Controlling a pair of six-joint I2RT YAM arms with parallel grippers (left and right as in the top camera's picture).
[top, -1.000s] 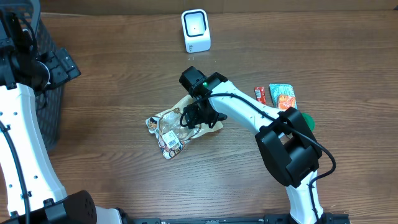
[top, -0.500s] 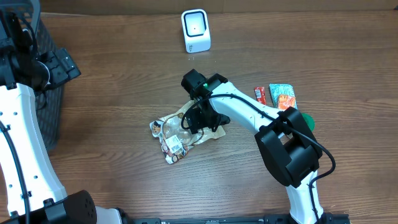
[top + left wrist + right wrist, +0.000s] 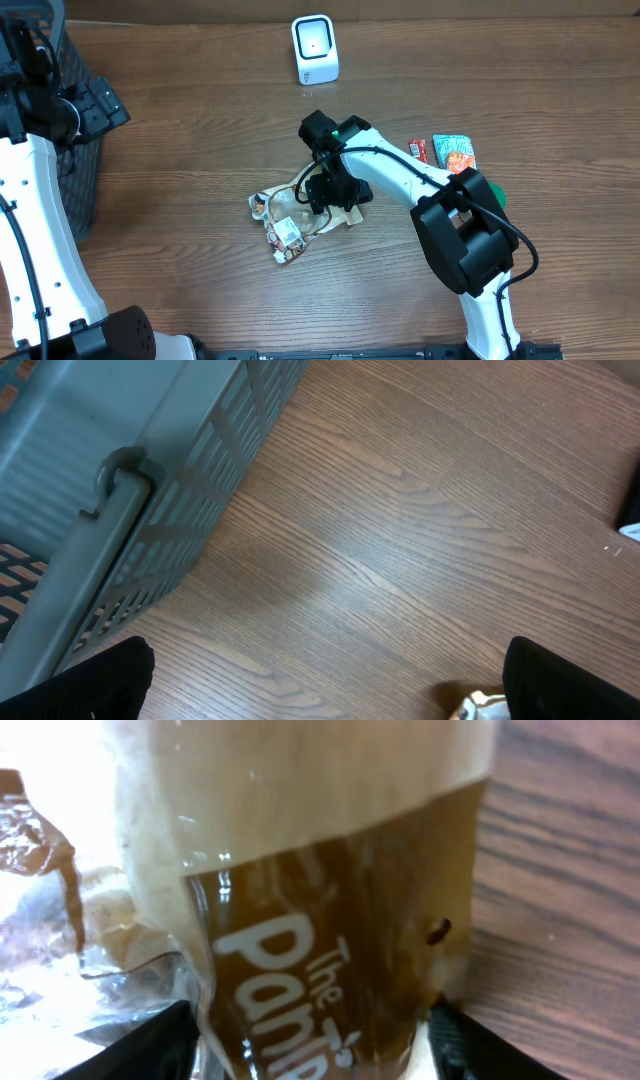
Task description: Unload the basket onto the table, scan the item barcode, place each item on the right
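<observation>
The item is a brown and clear snack bag (image 3: 280,215) lying on the table, with a white barcode label (image 3: 288,235) facing up at its near end. My right gripper (image 3: 330,195) is down on the bag's right end. In the right wrist view the brown printed part of the bag (image 3: 330,970) fills the gap of the gripper (image 3: 315,1040), and both fingers touch its sides. The white scanner (image 3: 315,48) stands at the table's back, well apart from the bag. My left gripper (image 3: 325,680) hangs open over bare wood at the left, holding nothing.
A grey slatted basket (image 3: 75,170) stands at the table's left edge, close beside the left arm (image 3: 150,490). Two more snack packets, one red (image 3: 419,152) and one orange-green (image 3: 455,155), lie just behind the right arm.
The right gripper and the bag under it have slid a little to the right and toward the front. The jaws have narrowed slightly. The left arm has not moved.
</observation>
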